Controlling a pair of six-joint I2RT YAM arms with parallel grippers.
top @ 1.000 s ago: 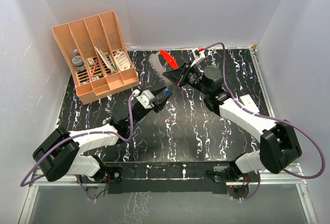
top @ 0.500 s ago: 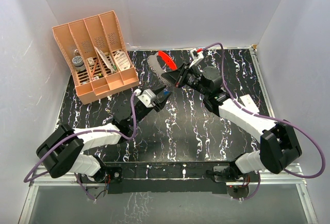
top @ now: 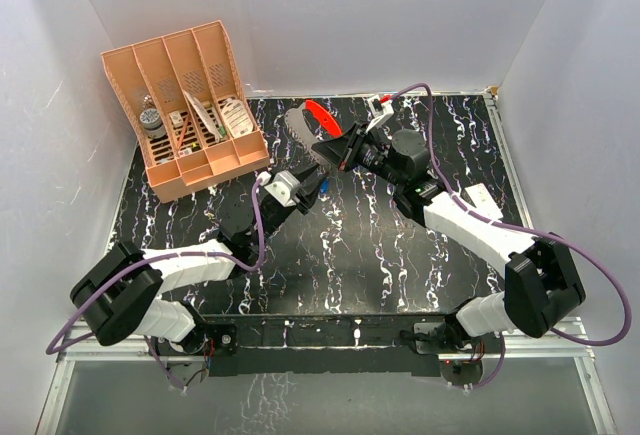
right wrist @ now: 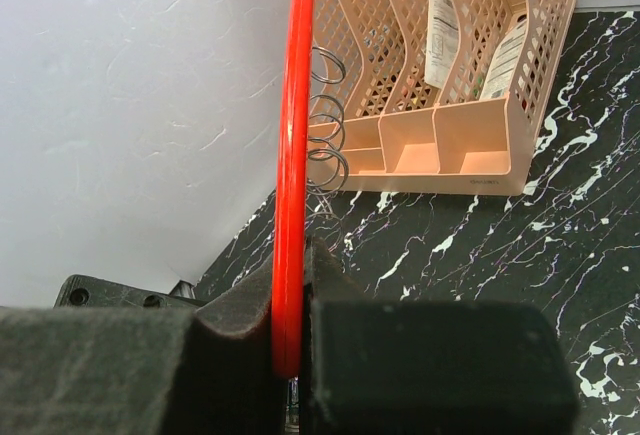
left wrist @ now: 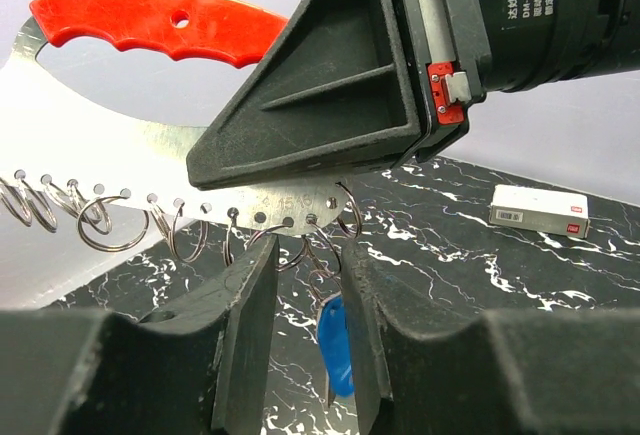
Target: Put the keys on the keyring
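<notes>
The right gripper [top: 337, 149] is clamped shut on the keyring [top: 320, 113] and holds it in the air above the 12 o'clock part of the black marbled table [top: 350, 255]. In the right wrist view, the fingers of this gripper [right wrist: 290, 290] pinch the ring [right wrist: 295, 105] edge-on, so it shows as a thin red line standing upright.

In the left wrist view the keyring [left wrist: 150, 20] has its red side on top. Its pale metal side is below, with a row of small holes that carry wire rings [left wrist: 105, 225].

The left gripper [top: 306, 185] points toward 1 o'clock and sits just below the keyring's lower edge. Its fingers [left wrist: 245, 335] stand a narrow gap apart. The key [left wrist: 335, 350] shows its blue head in that gap, partly behind the right-hand finger and just under the wire rings. From above, the key [top: 323, 183] sits at the tips of the left gripper. I cannot tell whether the fingers press on it or whether it hangs from a ring.

A peach organizer [top: 190, 105] stands at 10 o'clock on the table. A small white box [top: 478, 196] lies at 3 o'clock.
</notes>
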